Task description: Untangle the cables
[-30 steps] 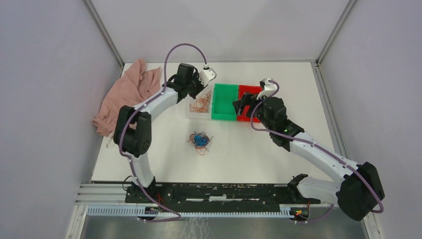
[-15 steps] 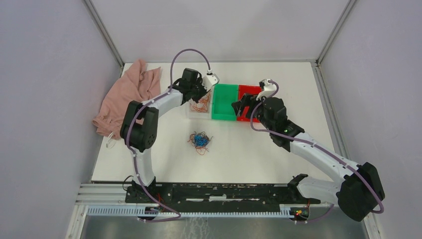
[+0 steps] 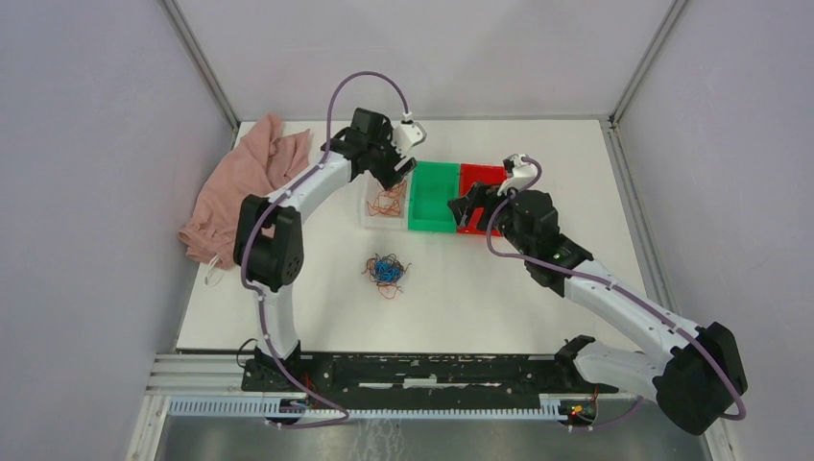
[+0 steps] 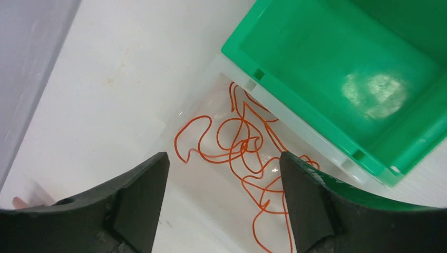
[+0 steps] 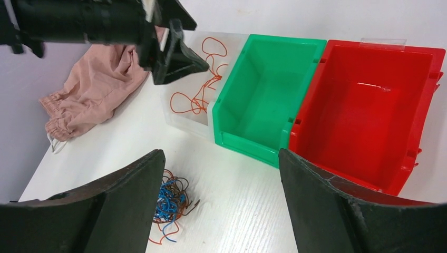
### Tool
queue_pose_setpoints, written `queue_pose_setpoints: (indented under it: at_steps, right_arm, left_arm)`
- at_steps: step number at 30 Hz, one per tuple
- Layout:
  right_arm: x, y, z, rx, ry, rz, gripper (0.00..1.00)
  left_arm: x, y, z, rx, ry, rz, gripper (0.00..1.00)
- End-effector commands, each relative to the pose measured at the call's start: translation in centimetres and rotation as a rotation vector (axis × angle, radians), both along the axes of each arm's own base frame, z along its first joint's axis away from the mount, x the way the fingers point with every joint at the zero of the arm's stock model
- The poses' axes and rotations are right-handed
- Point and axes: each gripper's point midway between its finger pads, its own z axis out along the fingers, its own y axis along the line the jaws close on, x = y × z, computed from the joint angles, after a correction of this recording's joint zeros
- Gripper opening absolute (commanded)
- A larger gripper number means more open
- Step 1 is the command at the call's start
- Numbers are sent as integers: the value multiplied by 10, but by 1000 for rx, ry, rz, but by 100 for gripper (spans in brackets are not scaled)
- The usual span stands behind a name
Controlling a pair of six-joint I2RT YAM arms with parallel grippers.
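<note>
With fingers apart and empty, the left gripper hangs over loose orange-red cables in the clear tray beside the green bin, the right gripper is apart too, and a blue-orange tangle lies on the table.

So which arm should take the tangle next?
Left, probably: the left gripper hangs open over the clear tray, straight beyond the tangle; the right gripper sits sideways over the red bin.
</note>
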Motion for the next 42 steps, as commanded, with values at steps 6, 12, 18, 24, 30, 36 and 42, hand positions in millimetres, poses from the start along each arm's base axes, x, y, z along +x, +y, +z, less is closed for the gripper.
queue_pose_setpoints:
  at_steps: [6, 12, 18, 24, 30, 36, 42]
  right_arm:
    - [-4, 6, 16, -21, -43, 68, 88]
    - [-16, 27, 0, -33, 4, 184, 89]
    - [-28, 45, -25, -54, 51, 248, 82]
    - [-37, 54, -23, -31, 23, 320, 74]
    - [-40, 52, -18, -40, -4, 333, 70]
    - [-42, 53, -2, -20, -34, 347, 67]
    - [-47, 50, 3, -22, -47, 352, 70]
  left_arm:
    - [-56, 15, 115, -38, -48, -72, 99]
    - [-124, 31, 143, -82, -29, -140, 99]
    - [-190, 47, 89, -89, 62, -198, 100]
    - [-213, 52, 37, -42, 99, -301, 87]
    - [-213, 47, 11, 33, 141, -480, 73]
    - [-214, 47, -12, 118, 150, -695, 68]
    - [-218, 43, -30, 90, 229, -694, 64]
